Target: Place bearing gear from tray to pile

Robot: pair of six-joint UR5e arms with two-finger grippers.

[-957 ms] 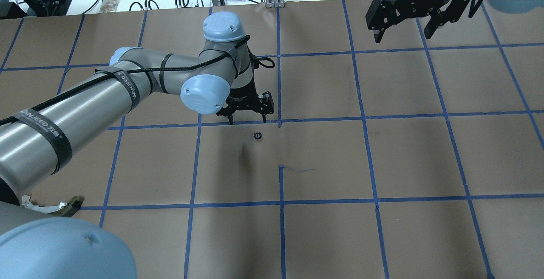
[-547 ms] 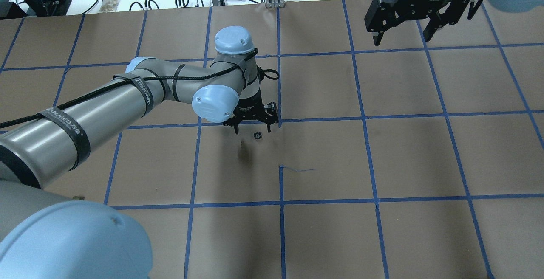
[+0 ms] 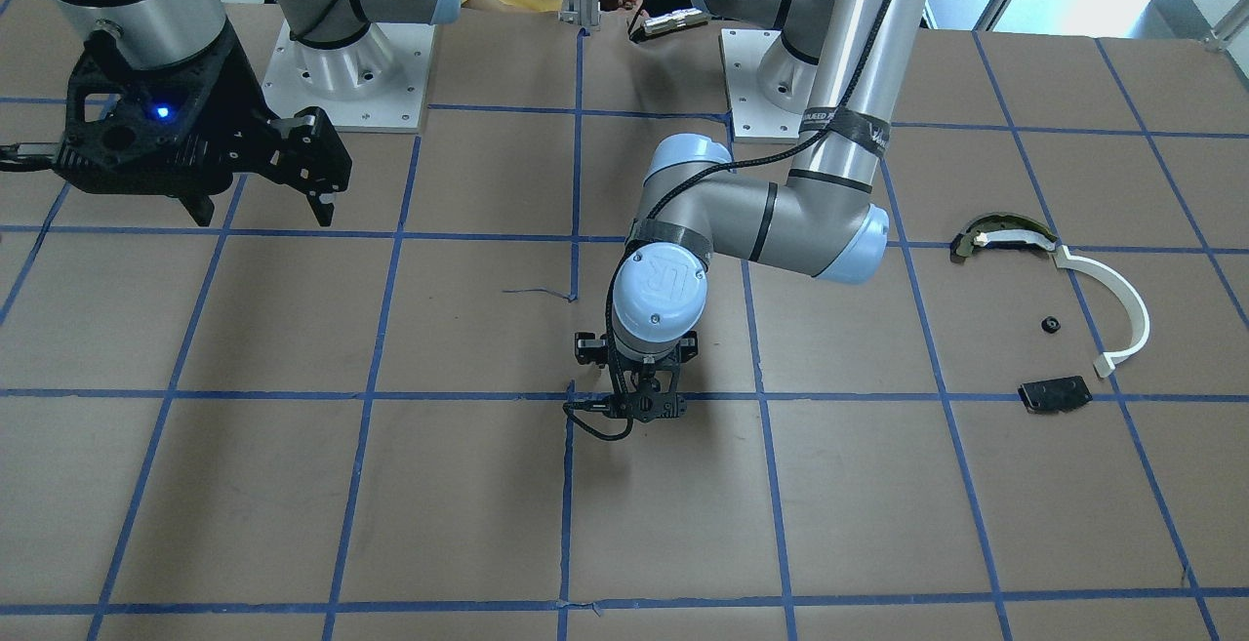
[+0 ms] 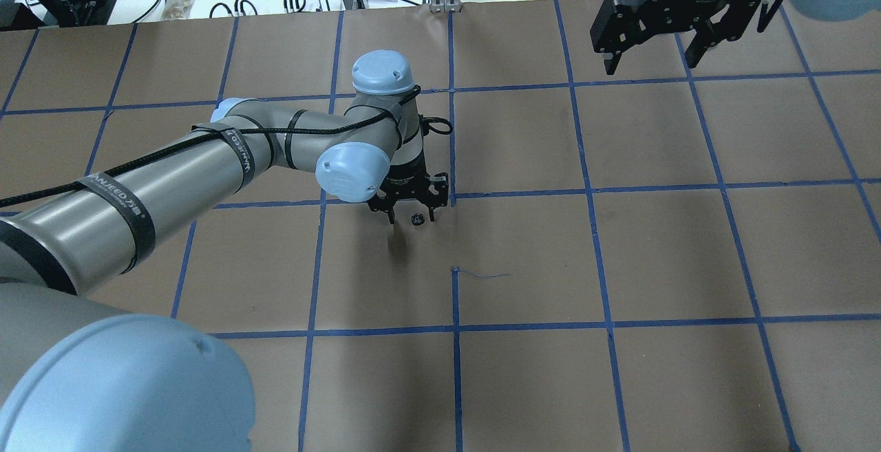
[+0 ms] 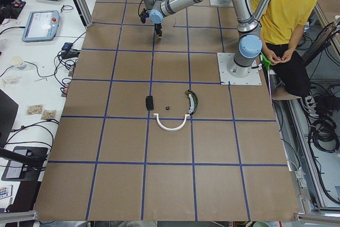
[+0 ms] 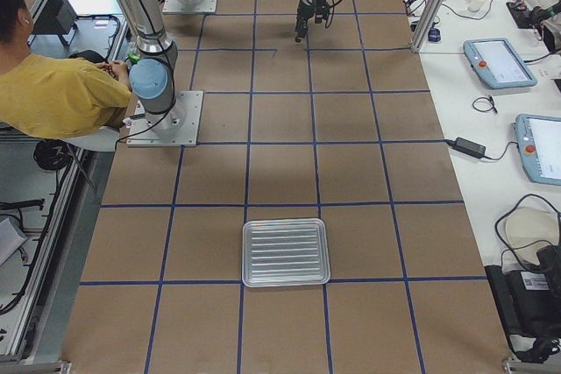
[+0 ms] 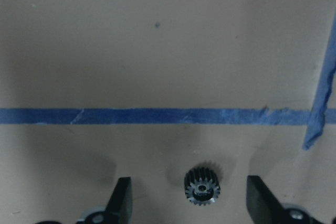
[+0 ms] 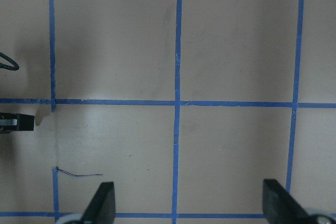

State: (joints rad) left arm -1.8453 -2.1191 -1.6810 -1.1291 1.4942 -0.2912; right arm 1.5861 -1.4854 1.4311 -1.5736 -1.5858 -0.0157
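Observation:
The bearing gear [image 4: 416,219], small, black and toothed, lies on the brown paper near the table's middle. My left gripper [image 4: 412,219] is open and low over it, one finger on each side. In the left wrist view the gear [image 7: 202,186] sits between the two fingers [image 7: 122,198], touching neither. The pile lies off to the robot's left: a white arc strip [image 3: 1122,304], a dark-and-tan curved piece [image 3: 995,234], a black plate [image 3: 1054,394] and a small black part [image 3: 1050,324]. The metal tray [image 6: 286,252] looks bare. My right gripper [image 4: 650,60] is open and empty, held high.
Blue tape lines grid the table [image 4: 619,259]. A loose blue thread [image 4: 482,274] lies just past the gear. A person in yellow [image 5: 287,19] sits behind the robot's bases. Cables and tablets lie on the white side bench [image 5: 42,25].
My left gripper has moved toward the gear and down, so its open fingers now stand on either side of it. The gear has not moved. The right gripper is nearly unchanged.

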